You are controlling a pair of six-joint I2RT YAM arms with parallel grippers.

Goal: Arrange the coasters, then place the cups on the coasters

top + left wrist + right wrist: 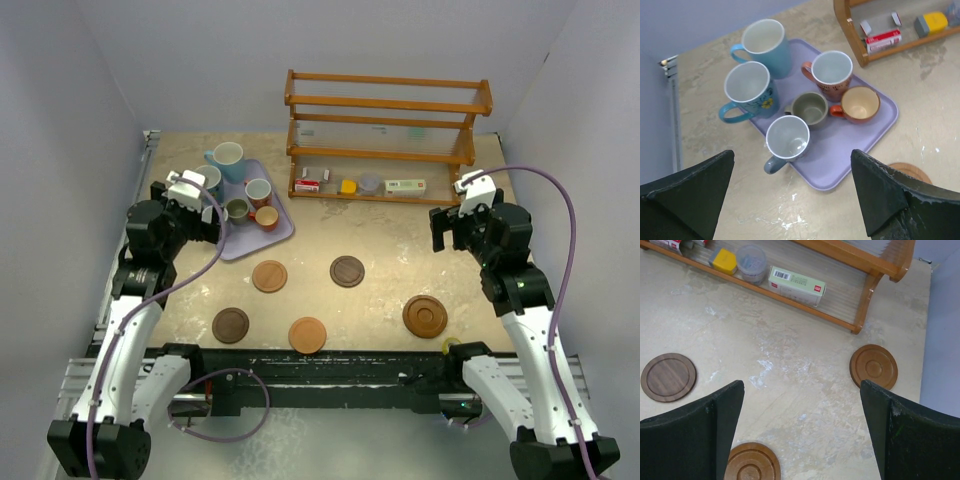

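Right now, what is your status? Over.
Left gripper open, right gripper open, both empty. Six cups on tray; coasters scattered, bare. No obstacle between tray and coasters.

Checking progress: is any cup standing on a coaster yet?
No, all six cups sit on the purple tray, apart from the coasters.

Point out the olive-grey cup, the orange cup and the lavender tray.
olive-grey cup (810, 109), left wrist view, inner floor.
orange cup (860, 104), left wrist view, inner floor.
lavender tray (842, 150), left wrist view, bare floor.
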